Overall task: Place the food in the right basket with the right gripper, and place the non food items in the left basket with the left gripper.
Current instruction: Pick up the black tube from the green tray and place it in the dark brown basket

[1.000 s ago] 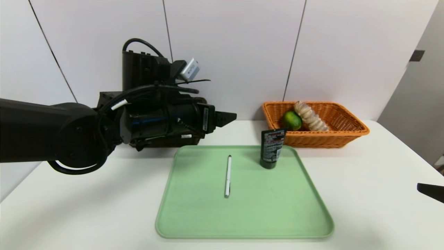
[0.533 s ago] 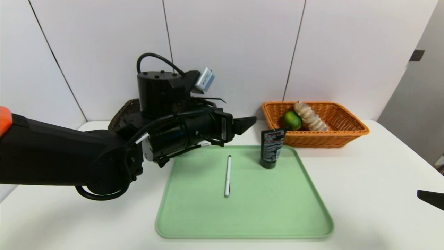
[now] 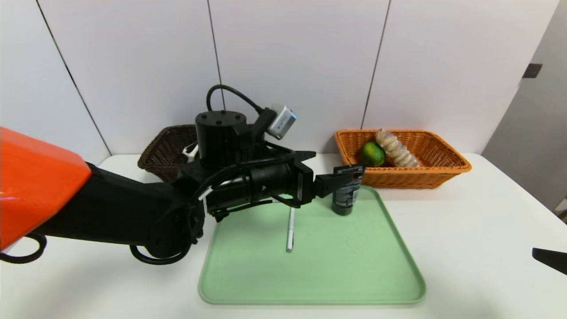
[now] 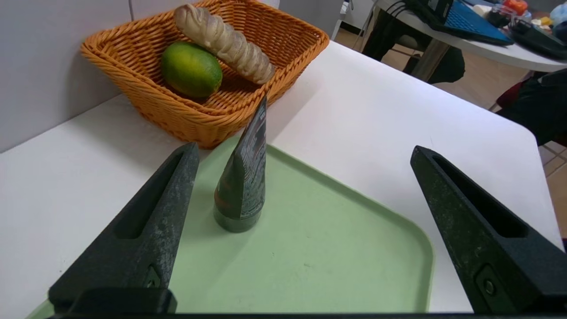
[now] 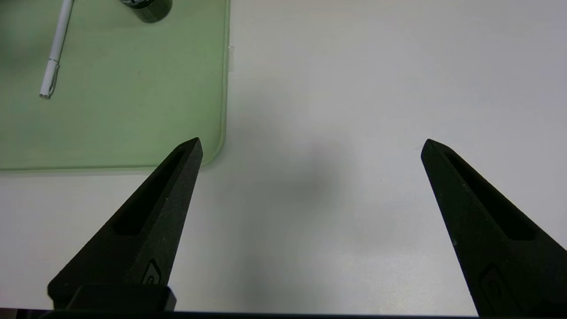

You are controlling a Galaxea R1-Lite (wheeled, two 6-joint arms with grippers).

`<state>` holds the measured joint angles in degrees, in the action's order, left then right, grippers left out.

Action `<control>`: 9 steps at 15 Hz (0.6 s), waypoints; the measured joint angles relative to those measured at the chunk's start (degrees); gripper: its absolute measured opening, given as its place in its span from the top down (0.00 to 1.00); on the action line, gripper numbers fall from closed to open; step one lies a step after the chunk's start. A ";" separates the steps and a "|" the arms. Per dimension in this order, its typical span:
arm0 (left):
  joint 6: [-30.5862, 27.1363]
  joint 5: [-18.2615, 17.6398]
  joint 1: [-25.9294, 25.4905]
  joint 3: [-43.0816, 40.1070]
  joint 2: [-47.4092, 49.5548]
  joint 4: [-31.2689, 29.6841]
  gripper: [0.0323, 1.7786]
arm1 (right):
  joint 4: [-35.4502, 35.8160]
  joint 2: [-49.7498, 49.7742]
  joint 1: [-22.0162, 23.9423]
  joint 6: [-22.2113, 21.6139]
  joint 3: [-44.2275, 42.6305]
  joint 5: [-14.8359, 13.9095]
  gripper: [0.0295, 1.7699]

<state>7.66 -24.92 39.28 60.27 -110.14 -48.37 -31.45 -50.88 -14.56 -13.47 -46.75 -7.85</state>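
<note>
the left end effector (image 3: 330,179) was seen level above the far part of the green tray (image 3: 310,283), its 2 fingers (image 4: 146,230) spread wide and nothing held between them. the black squeeze tube (image 3: 347,188) stood upright on its cap at the tray's far right corner, just beyond the fingertips and nearer 1 of them than the other. the white pen (image 3: 290,230) lay flat near the tray's middle, partly hidden under the arm. the lime (image 3: 372,153) and the twisted bread loaf (image 3: 396,148) lay together in the orange basket (image 3: 443,175) at the far right of the white surface (image 3: 478,248). the dark brown basket (image 3: 161,153) was seen at the far left behind the arm. the right end effector (image 5: 310,146) was held above the bare surface right of the tray, fingers spread apart and empty.
</note>
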 joint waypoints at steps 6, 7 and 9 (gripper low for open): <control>-7.75 -8.73 -4.11 0.39 -6.40 -0.74 0.05 | 0.00 0.23 0.06 0.02 0.45 0.00 0.03; -7.81 -8.81 -4.14 0.52 -7.17 -0.72 0.05 | 0.01 0.23 0.06 0.09 0.56 0.00 0.03; -8.50 -8.81 -4.28 1.28 -8.90 -1.16 0.05 | -0.02 0.23 0.06 0.11 0.80 0.00 0.03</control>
<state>-0.84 -33.73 35.00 61.55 -119.04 -49.53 -31.48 -50.65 -14.49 -13.36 -45.95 -7.85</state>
